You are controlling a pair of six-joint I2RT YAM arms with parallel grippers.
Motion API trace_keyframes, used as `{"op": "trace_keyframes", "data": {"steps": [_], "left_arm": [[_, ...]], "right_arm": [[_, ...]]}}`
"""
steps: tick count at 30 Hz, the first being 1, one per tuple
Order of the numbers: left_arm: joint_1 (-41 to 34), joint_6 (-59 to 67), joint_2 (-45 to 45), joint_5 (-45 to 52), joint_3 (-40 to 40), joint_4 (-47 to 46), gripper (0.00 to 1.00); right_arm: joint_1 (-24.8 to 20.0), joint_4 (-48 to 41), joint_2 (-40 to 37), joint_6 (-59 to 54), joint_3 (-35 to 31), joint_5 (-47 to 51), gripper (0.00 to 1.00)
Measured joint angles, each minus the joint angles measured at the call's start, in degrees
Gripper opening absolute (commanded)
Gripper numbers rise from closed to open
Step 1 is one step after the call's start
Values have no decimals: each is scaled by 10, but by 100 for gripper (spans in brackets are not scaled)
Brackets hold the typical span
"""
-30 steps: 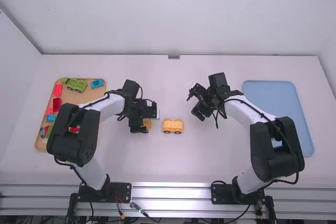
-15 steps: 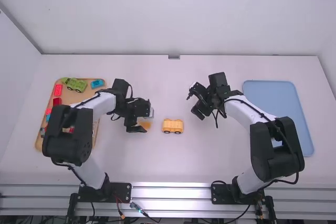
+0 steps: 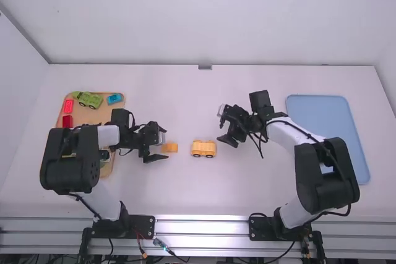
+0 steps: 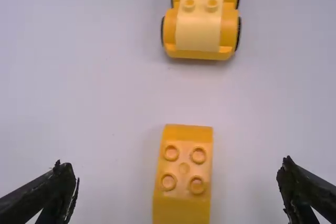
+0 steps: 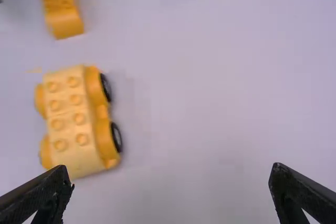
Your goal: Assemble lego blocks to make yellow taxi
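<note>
My left gripper (image 3: pixel 161 145) stands just left of the small yellow block (image 3: pixel 169 147). In the left wrist view my left gripper (image 4: pixel 178 190) is open, its fingers wide to either side of the studded block (image 4: pixel 185 174), not touching it. The yellow wheeled car base (image 3: pixel 203 148), with studs on top, stands to the block's right. My right gripper (image 3: pixel 223 132) is up and right of the car base. In the right wrist view my right gripper (image 5: pixel 170 184) is open and holds nothing; the car base (image 5: pixel 71 121) and block (image 5: pixel 62 11) lie off to one side.
A wooden tray (image 3: pixel 117 99) on the left holds a green vehicle (image 3: pixel 88 99), a blue block (image 3: pixel 114 98) and red blocks (image 3: pixel 67 121), partly under the left arm. A blue tray (image 3: pixel 328 115) lies at the right.
The left gripper has drawn back to the left, uncovering the small yellow block. The right gripper has turned and shifted slightly. The car base has stayed put.
</note>
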Motion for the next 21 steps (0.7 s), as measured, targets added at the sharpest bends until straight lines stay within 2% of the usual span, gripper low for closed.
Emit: {"op": "trace_keyframes", "data": {"steps": [4, 8, 14, 16, 21], "left_arm": [[5, -29, 30, 14, -3, 50, 99], [5, -32, 64, 19, 6, 29, 100], [5, -8, 87, 21, 21, 10, 92], [5, -1, 87, 21, 22, 12, 75], [4, 3, 87, 21, 22, 22, 74]], "right_arm": [[-1, 68, 0, -24, -49, -65, 99], [4, 130, 0, -32, -91, -102, 99], [4, 173, 0, -35, -129, -135, 99], [4, 175, 0, -46, -136, -144, 99], [4, 177, 0, -63, -152, -150, 99]]}}
